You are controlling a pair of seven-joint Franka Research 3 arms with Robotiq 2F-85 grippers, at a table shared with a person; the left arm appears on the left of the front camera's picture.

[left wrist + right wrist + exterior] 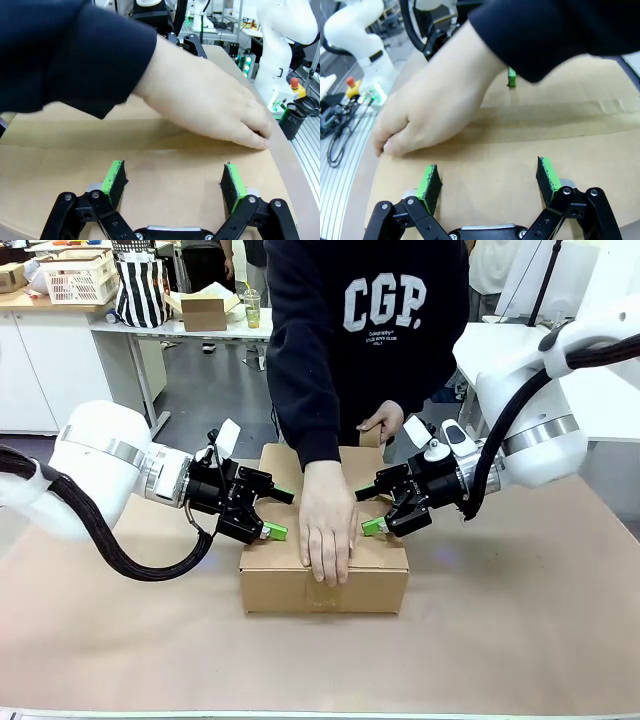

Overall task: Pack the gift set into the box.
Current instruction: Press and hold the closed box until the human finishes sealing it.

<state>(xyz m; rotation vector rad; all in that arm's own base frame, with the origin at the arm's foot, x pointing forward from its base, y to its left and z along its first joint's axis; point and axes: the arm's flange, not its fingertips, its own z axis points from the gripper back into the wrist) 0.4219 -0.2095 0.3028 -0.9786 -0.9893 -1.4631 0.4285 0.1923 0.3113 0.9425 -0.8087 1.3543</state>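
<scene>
The desk, covered in a pale brown surface, spreads across the front view, and the box sits at its middle, between the two arms. It is a plain brown corrugated carton, shallow and rectangular, with its long front wall facing the camera; its top flaps are folded down flat, and the wrist views show a band of brown tape over the seam where the flaps meet, straight across the cardboard. A person in a dark sweatshirt stands at the far side and leans over it: one hand lies palm down on the closed top near the front edge, fingers reaching the rim, while the other hand holds a roll of brown tape just beyond the far edge of the carton. The left end effector comes in from the left side of the box, just above its top left edge, with its green pads spread well apart and nothing between them; the left wrist view shows bare cardboard under the gap and the person's flat hand just beyond. The right end effector mirrors it at the box's right edge, its green pads likewise wide apart and holding nothing, hovering close over the flap beside the person's hand. The closed flaps hide whatever is inside the box.
</scene>
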